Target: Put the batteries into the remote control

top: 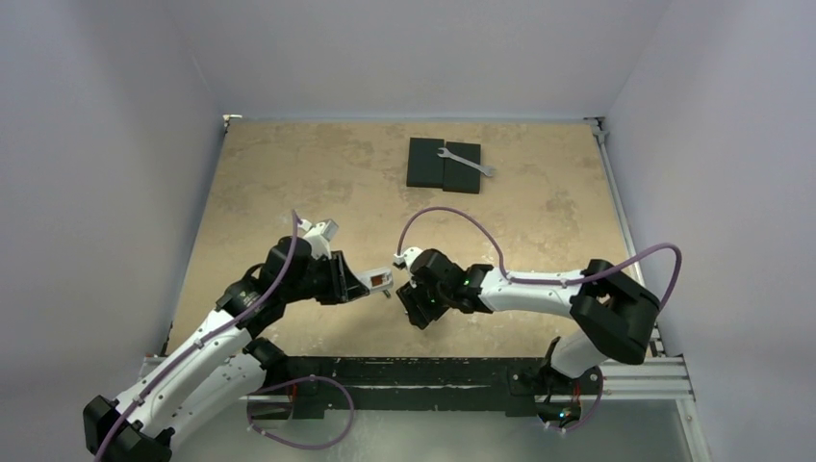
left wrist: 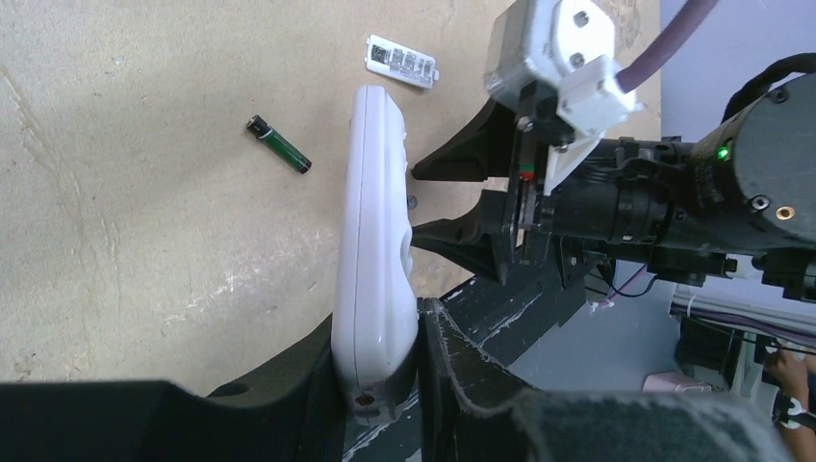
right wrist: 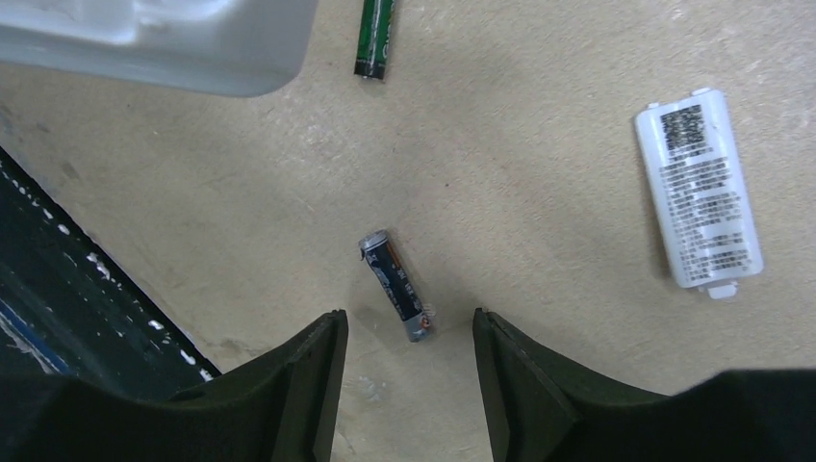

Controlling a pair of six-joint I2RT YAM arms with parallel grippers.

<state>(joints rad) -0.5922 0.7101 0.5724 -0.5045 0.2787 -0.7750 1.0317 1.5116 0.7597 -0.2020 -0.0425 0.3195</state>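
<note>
Light's kind to you here; in the top view it's soft and even from overhead, so the table (top: 289, 173) gets no hard shadows, just faint smudges under the arms either side of the remote control (top: 378, 280). Left wrist view: the remote is bright white, nearly blown out; the green battery (left wrist: 278, 143) left of it is sharp; the left gripper's fingers (left wrist: 462, 385) below it go black and mushy. Right wrist view: the remote is a blurry grey slab; the dark battery (right wrist: 394, 286) below it is crisp with a thin shadow; the battery cover (right wrist: 700, 192) far right of it has print too fine to read.
</note>
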